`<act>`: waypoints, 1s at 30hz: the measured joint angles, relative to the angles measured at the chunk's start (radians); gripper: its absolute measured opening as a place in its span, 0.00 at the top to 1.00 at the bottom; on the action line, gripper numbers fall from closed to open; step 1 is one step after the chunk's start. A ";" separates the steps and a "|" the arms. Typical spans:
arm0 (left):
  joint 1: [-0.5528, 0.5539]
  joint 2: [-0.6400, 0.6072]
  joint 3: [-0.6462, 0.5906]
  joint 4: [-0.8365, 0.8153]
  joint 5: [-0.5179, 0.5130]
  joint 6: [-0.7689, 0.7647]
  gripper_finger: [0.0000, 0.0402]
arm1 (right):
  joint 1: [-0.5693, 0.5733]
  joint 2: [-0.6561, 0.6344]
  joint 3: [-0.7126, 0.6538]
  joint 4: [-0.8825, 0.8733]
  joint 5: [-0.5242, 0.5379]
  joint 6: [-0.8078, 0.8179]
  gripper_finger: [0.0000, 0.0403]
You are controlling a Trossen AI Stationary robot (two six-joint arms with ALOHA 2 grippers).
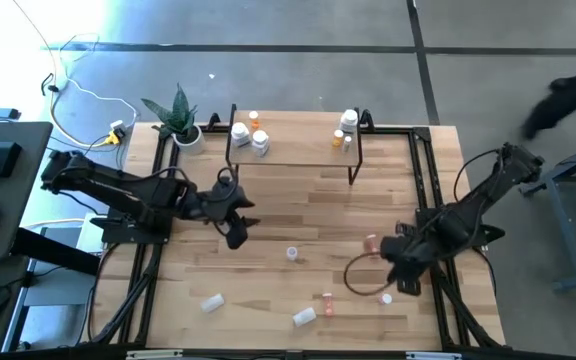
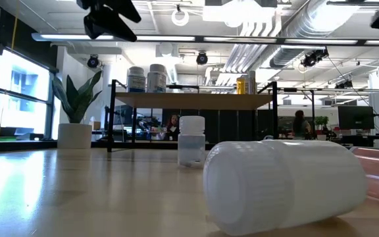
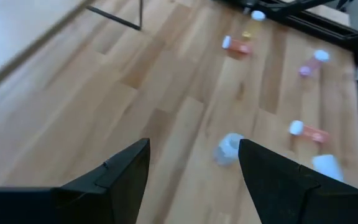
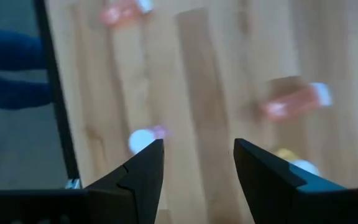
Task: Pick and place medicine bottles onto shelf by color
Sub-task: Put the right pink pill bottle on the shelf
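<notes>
My left gripper [image 1: 236,232] [image 3: 194,146] hangs open above the tabletop in front of the shelf's left half. A small white bottle [image 3: 229,149] [image 1: 292,254] stands upright on the table ahead of it. My right gripper [image 1: 400,275] [image 4: 197,144] is open above the table's right near part, over a pinkish bottle with a white cap [image 4: 145,139]. An orange bottle [image 4: 294,101] lies close by. The shelf [image 1: 298,150] [image 2: 193,101] stands at the far edge and bears white bottles [image 1: 248,137] on its left end and orange and white ones [image 1: 343,132] on its right.
Loose bottles lie near the table's near edge: white ones [image 1: 211,301] [image 1: 303,317], the latter large in the low view [image 2: 288,181], and a pinkish one [image 1: 328,302]. A potted plant [image 1: 180,120] stands left of the shelf. A cable loop [image 1: 363,280] lies by my right gripper.
</notes>
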 joint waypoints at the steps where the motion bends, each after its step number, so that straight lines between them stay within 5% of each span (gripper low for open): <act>1: -0.013 0.000 0.000 0.000 0.000 -0.015 0.41 | 0.018 0.001 -0.017 0.032 -0.003 0.006 0.54; 11: -0.103 0.000 0.000 0.000 0.000 -0.130 0.41 | 0.172 0.016 -0.127 0.246 0.069 0.126 0.54; 30: -0.160 0.000 0.000 0.001 -0.003 -0.232 0.41 | 0.310 0.265 -0.127 0.319 0.171 0.218 0.54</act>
